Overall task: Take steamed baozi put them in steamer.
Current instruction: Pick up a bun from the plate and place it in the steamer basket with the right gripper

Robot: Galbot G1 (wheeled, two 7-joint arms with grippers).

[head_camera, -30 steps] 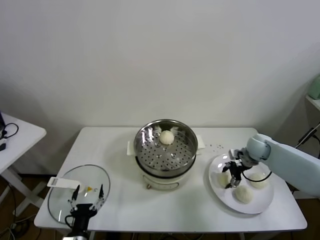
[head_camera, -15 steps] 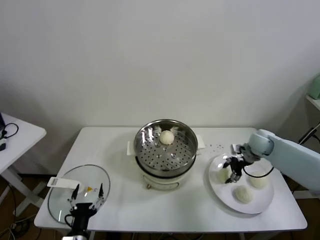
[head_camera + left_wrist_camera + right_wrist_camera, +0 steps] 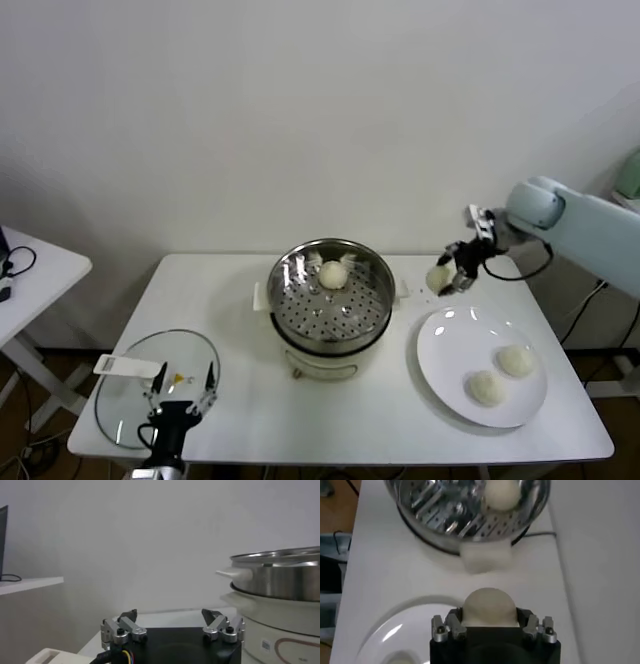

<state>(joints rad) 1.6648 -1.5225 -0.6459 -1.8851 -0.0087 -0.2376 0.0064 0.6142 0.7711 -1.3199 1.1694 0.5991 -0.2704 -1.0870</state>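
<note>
Right tool gripping baozi, raised beside steamer

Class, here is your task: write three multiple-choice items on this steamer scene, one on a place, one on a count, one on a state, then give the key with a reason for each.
1. Where is the glass lid?
A. on the steamer
B. flat on the table, at the robot's left
C. on the plate

2. How many baozi lie on the white plate?
A. two
B. three
C. four

3. What is the right gripper doing?
A. hanging open
B. resting on the plate
C. holding a baozi in the air

Key: 1 B, the lid lies by the left gripper, away from the steamer. 2 A, two buns are there. 3 C, its fingers clasp a baozi between plate and steamer.
</note>
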